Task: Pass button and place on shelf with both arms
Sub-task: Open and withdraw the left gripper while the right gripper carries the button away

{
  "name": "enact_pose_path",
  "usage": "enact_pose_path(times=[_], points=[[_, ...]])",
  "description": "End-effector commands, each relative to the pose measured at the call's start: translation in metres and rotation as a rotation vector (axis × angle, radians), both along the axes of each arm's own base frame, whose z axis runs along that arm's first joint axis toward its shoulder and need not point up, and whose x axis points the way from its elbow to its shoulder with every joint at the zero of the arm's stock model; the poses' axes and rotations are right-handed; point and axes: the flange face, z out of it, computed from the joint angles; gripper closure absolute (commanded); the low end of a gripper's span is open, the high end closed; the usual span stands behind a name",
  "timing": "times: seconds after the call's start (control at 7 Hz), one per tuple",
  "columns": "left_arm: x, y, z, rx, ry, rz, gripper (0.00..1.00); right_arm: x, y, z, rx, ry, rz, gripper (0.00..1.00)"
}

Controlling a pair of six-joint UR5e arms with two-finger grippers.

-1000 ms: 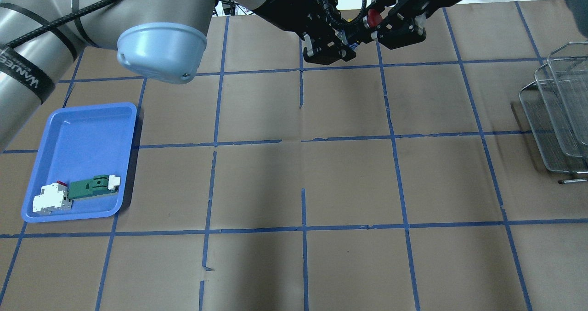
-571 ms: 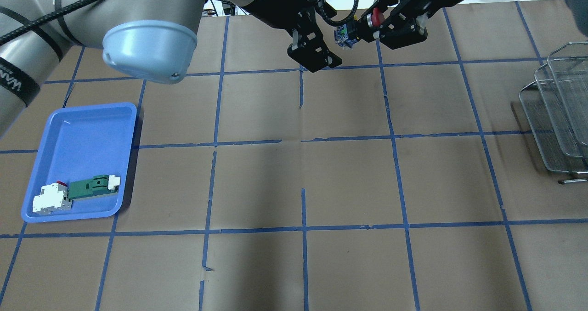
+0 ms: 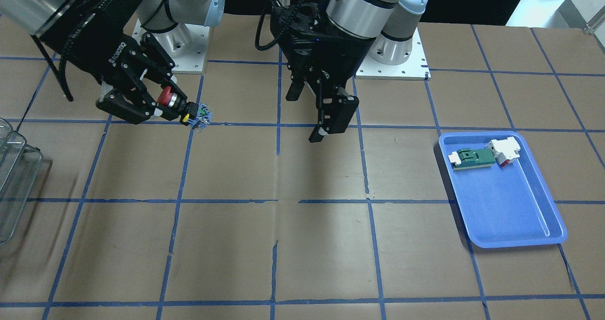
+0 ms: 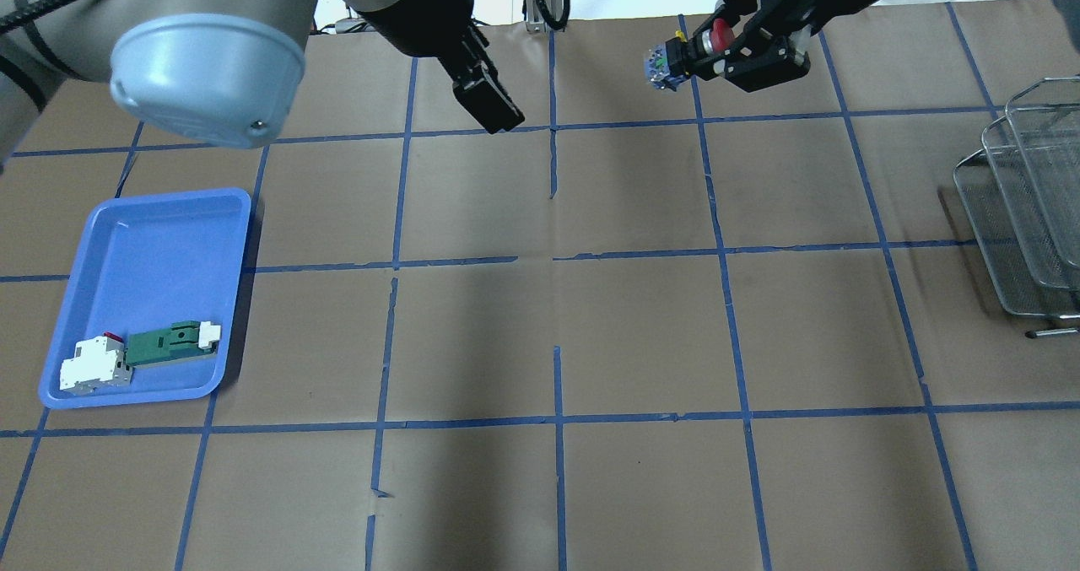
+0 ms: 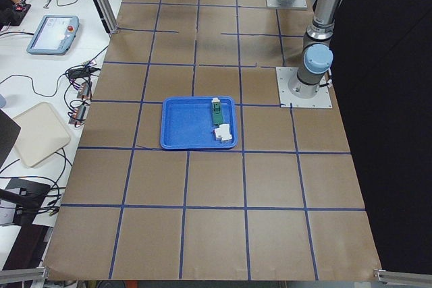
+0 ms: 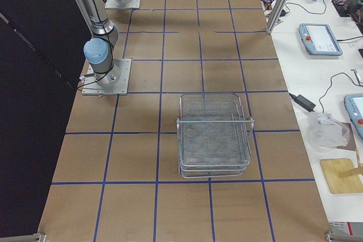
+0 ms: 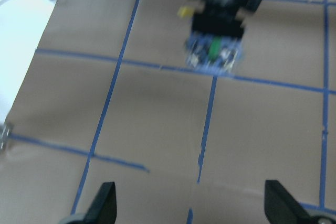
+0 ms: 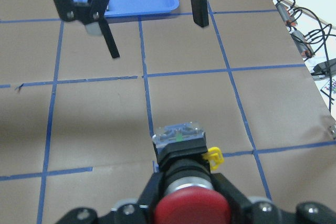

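Exterior front-facing: the right pincer [image 3: 161, 99], lettered ROBOTIQ, clamps the button [image 3: 183, 108]; the left pincer [image 3: 302, 117] gapes wide.

The red-capped button [image 4: 675, 55] is gripped horizontally between the jaws of the right gripper [image 4: 711, 45], contact block protruding beyond them, while the wire-mesh shelf [image 4: 1025, 217] stands well apart from those jaws.

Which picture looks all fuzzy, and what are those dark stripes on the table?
Left wrist-mounted view: fuzzy all over, with the button smeared and the blue lines soft. Right wrist-mounted view: mostly sharp, only the button's red cap at the bottom edge is a bit soft. Overhead exterior view: the dark stripes on the table are soft-edged shadows, not marks.
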Motion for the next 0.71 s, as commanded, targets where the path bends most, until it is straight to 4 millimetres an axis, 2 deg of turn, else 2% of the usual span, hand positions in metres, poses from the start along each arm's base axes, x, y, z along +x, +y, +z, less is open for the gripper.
enact_pose_path(times=[0.0, 0.14, 0.29, 0.43, 0.57], points=[[0.076, -0.013, -0.015, 0.125, -0.150, 0.237, 0.00, -0.103, -0.028, -0.032, 0.048, 0.076, -0.151, 0.94], [0.114, -0.019, -0.026, 0.167, -0.207, 0.338, 0.00, -0.163, -0.040, -0.051, 0.059, 0.153, -0.224, 0.94], [0.143, -0.017, -0.032, 0.195, -0.210, 0.532, 0.00, -0.218, -0.045, -0.065, 0.031, 0.211, -0.249, 0.94], [0.149, -0.014, -0.027, 0.198, -0.208, 0.695, 0.00, -0.275, -0.038, -0.078, 0.051, 0.242, -0.290, 0.94], [0.150, -0.018, -0.027, 0.217, -0.172, 0.928, 0.00, -0.319, -0.027, -0.086, 0.064, 0.282, -0.308, 0.94]])
